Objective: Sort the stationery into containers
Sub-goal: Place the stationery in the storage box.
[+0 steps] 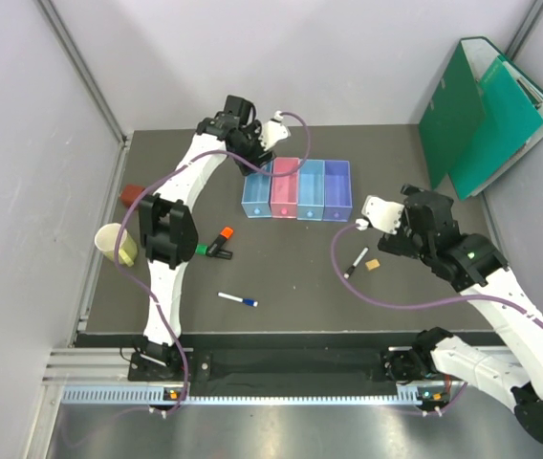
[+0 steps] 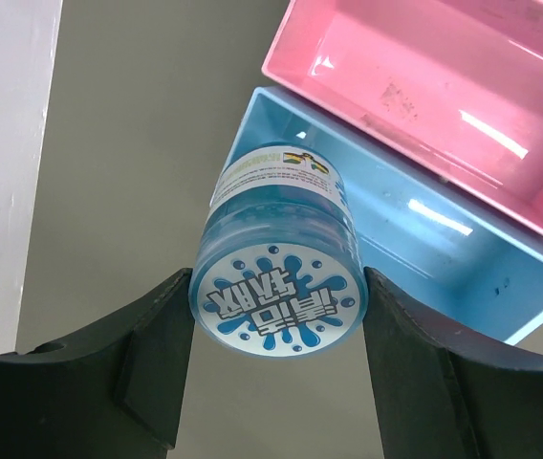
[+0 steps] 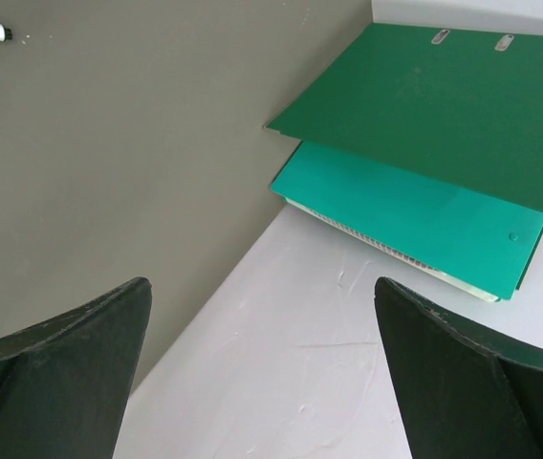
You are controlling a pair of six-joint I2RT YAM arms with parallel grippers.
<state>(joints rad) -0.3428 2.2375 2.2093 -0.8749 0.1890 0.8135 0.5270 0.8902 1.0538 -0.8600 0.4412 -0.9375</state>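
Observation:
My left gripper (image 1: 251, 161) is shut on the blue round jar (image 2: 276, 287) and holds it over the near end of the left light blue bin (image 2: 444, 253), beside the pink bin (image 2: 424, 76). The four joined bins (image 1: 295, 189) stand at the table's back middle. My right gripper (image 1: 417, 203) is open and empty (image 3: 262, 316), raised at the right. The black-and-white marker (image 1: 356, 262) and tan eraser (image 1: 373, 265) lie just left of it. The orange-and-black highlighter (image 1: 220, 239) and green highlighter (image 1: 205, 251) lie left of centre. The white pen with blue cap (image 1: 238, 300) lies near the front.
A pale yellow cup (image 1: 119, 244) lies at the left edge, with a red-brown object (image 1: 131, 196) behind it. Green folders (image 1: 487, 110) lean against the back right wall and show in the right wrist view (image 3: 424, 124). Grey walls enclose the table on three sides.

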